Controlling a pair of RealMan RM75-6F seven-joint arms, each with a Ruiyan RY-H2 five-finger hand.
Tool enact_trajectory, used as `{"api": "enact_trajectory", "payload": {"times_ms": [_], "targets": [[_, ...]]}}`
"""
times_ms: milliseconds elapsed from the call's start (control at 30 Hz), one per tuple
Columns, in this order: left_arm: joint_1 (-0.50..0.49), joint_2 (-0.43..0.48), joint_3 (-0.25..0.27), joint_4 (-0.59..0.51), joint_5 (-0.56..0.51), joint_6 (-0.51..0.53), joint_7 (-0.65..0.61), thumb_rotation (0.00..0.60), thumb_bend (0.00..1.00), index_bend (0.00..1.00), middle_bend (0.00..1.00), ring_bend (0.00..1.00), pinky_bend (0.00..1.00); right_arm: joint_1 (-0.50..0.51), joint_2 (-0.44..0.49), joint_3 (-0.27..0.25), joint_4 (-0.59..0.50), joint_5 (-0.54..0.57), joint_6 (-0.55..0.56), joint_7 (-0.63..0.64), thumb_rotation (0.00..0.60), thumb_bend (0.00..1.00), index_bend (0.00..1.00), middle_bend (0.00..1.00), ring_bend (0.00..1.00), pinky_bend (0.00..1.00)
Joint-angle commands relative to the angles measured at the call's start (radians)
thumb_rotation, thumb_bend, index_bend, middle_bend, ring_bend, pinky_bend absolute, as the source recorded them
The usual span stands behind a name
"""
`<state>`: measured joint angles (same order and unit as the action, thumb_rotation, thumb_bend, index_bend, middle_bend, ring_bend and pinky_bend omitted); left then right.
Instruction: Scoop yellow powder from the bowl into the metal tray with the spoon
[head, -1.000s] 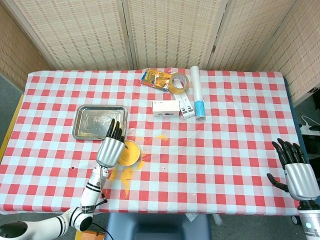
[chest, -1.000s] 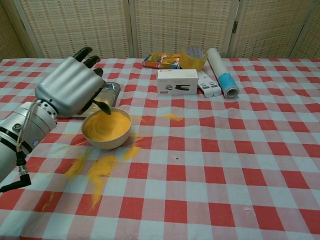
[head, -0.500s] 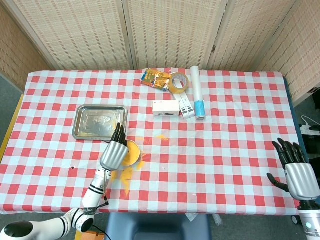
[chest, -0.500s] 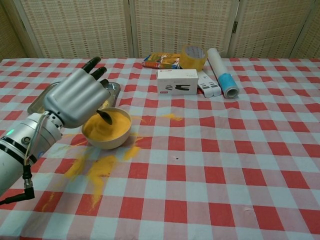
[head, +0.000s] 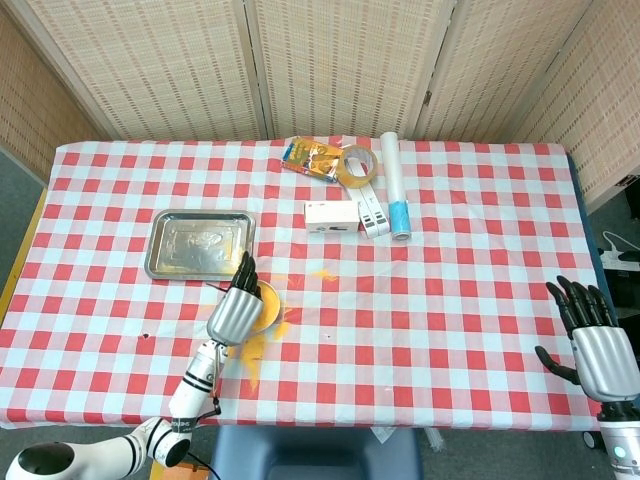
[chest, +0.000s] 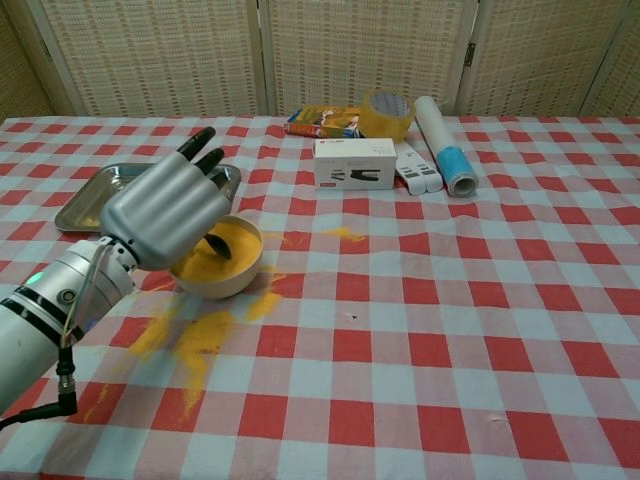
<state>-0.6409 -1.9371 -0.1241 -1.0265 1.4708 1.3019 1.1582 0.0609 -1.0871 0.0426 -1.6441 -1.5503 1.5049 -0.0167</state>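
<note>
left robot hand over the near-left rim of the bowl, fingers pointing away from the robot; the chest view shows the dark spoon beneath its palm, tip down on the yellow powder inside the bowl. the head view shows the same robot hand from above covering most of the bowl, and the spoon's thin dark handle sticks out to the left of the hand there. the spoon is in this hand's grip, though the holding fingers are hidden under the palm. metal tray lies on the table just beyond and left of the bowl; the chest view shows only part of it behind the hand. spilled powder streaks the checked cloth in front of the bowl, with a smaller patch to its right. right robot hand appears only in the head view, at the table's near-right edge, fingers spread and holding nothing. far side of the table: white box, tape roll, paper roll with a blue band, orange packet.
</note>
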Motion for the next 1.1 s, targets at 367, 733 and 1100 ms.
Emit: {"api": "enact_trajectory", "payload": {"times_ms": [367,733,1100], "targets": [[-0.002,-0.019,0.013,0.038,0.013,-0.002,0.001,0.600,0.56,0.79,0.35,0.12,0.05,0.001,0.000,-0.001,0.000,-0.001,-0.002,0.001,0.600,0.16,0.00,0.00,0.00,0.00],[0.004,-0.017,0.020,0.034,0.027,0.008,-0.002,0.600,0.52,0.45,0.31,0.12,0.05,0.001,0.002,-0.002,-0.002,-0.003,-0.003,0.004,0.600,0.16,0.00,0.00,0.00,0.00],[0.010,-0.004,0.023,0.022,0.038,0.014,-0.021,0.600,0.49,0.22,0.27,0.12,0.05,0.000,0.001,-0.002,-0.002,-0.005,-0.001,0.002,0.600,0.16,0.00,0.00,0.00,0.00]]}}
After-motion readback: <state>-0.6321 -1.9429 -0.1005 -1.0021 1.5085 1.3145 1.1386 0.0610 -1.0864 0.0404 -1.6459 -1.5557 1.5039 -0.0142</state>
